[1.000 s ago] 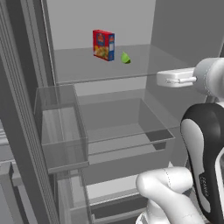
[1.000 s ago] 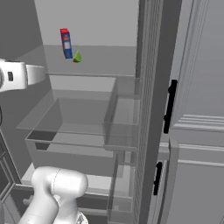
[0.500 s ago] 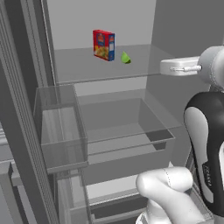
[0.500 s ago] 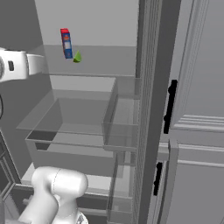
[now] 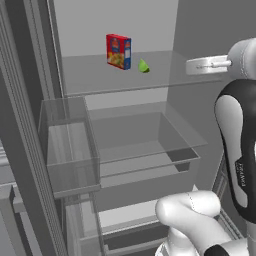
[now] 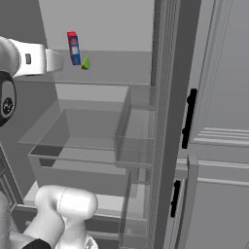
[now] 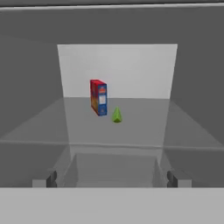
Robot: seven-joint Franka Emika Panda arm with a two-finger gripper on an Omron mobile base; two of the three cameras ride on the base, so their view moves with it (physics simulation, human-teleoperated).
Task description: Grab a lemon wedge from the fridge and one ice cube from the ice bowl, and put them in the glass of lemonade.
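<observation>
The fridge point(image 5: 200, 30) stands open in front of me. On its upper glass shelf point(image 5: 100, 80) lies the lemon wedge point(image 5: 144, 66) point(image 6: 86, 63) point(image 7: 116, 115), a tiny yellow-green piece just right of a red and yellow carton. My gripper point(image 5: 190, 66) point(image 6: 61, 61) point(image 7: 112, 179) hovers at shelf height in front of the shelf's edge, pointing at the wedge and well short of it. Its fingertips point(image 7: 51, 179) stand wide apart, open, with nothing between them. The ice bowl and the glass of lemonade are out of view.
The carton point(image 5: 118, 51) point(image 7: 98, 97) stands upright close to the wedge's left. Below the shelf sit a clear drawer point(image 5: 145, 145) and a clear door bin point(image 5: 67, 150). Grey cabinets with dark handles point(image 6: 187, 116) flank the fridge on the right.
My hand has risen from below the shelf to shelf height and edged toward the fridge opening. The wedge and the carton have stayed put.
</observation>
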